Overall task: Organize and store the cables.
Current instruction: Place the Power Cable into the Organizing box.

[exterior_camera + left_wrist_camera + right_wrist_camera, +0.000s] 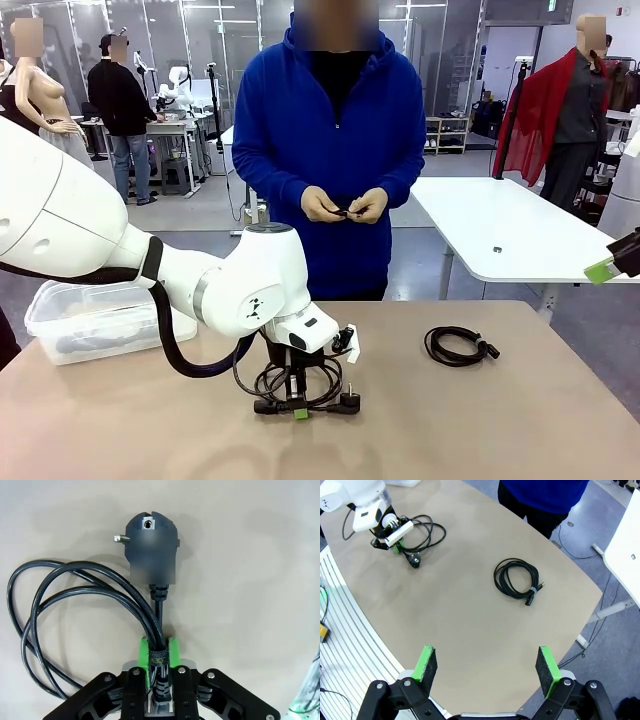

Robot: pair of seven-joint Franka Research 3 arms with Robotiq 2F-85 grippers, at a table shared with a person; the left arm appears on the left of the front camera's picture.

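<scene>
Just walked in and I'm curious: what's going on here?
The left gripper is shut on a coiled black cable with a round plug, on the tan table. A second coiled black cable lies untouched to its right. The right gripper hangs open, holding nothing. The person in blue fiddles with something small in both hands.

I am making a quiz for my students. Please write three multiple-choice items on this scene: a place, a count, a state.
1. Where is the loose cable? A) in a bin B) on the table, toward the robot's right C) in a hand
2. How many coiled cables rest on the tabletop? A) one B) two C) four
3. What state is the left gripper in? A) shut on a cable B) open C) shut on nothing
Answers: 1 B, it lies right of the middle; 2 B, the loose one plus the gripped cable; 3 A, its green pads pinch the cord.
</scene>
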